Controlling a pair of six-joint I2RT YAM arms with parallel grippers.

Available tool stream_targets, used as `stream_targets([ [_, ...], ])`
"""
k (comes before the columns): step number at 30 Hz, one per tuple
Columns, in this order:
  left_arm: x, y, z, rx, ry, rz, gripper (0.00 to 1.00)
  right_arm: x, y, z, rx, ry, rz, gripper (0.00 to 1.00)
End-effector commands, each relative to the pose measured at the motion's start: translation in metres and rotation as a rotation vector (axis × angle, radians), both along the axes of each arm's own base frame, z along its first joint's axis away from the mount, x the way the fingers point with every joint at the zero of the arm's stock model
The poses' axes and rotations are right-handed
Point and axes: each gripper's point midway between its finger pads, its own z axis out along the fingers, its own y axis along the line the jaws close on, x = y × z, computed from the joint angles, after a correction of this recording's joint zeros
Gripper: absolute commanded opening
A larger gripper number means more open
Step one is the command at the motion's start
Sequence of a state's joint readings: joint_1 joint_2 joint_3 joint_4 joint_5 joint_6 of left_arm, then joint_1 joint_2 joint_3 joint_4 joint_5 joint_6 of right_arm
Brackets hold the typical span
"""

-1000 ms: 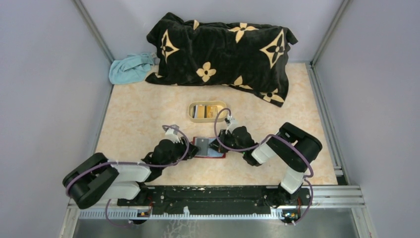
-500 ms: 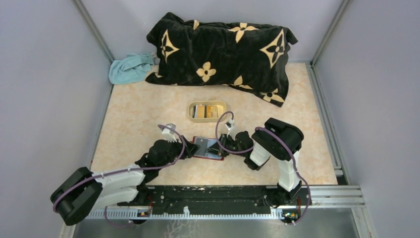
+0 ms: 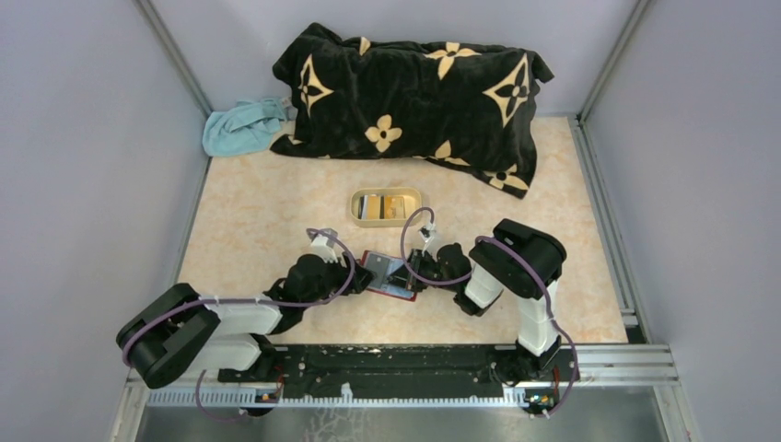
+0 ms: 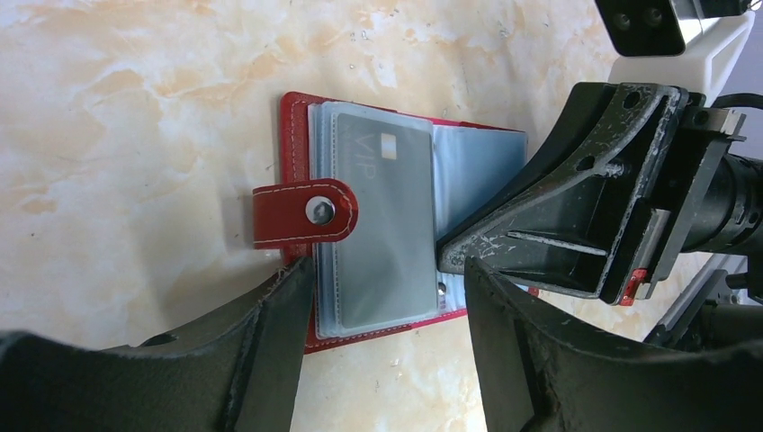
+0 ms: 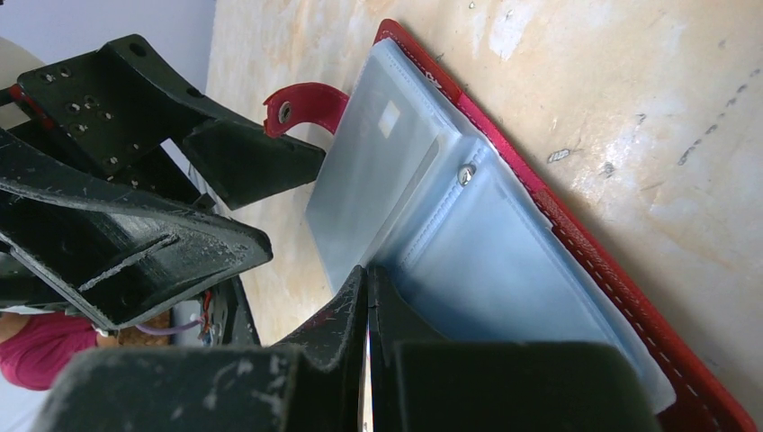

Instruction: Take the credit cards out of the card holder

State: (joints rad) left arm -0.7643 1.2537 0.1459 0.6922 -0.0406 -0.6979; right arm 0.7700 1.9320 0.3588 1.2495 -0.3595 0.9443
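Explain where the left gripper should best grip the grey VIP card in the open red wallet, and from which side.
Probably the long edge of the grey card nearest the open left gripper, approached from that near side, though the red tab crosses that edge: the shut right gripper sits on the other page of the card holder. Which sleeve edge opens cannot be told.

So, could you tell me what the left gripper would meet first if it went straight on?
Most likely the card holder: the open left gripper straddles the near edge of its grey card. One finger looks lined up with the shut right gripper resting on the holder, though depth is unclear.
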Motion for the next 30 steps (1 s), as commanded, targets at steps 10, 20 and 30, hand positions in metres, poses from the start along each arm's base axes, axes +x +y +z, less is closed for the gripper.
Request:
stream_targets([
  [10, -0.001, 0.0, 0.024, -0.005, -0.061, -0.03, 0.69, 0.006, 0.002, 0.006, 0.007, -0.042, -0.006, 0.0],
  [20, -0.002, -0.005, 0.018, -0.008, -0.05, -0.055, 0.69, 0.006, 0.003, 0.007, 0.011, -0.039, -0.001, 0.0],
  [30, -0.004, -0.009, 0.014, -0.013, -0.044, -0.078, 0.69, 0.006, 0.003, 0.006, 0.009, -0.037, -0.002, 0.0],
])
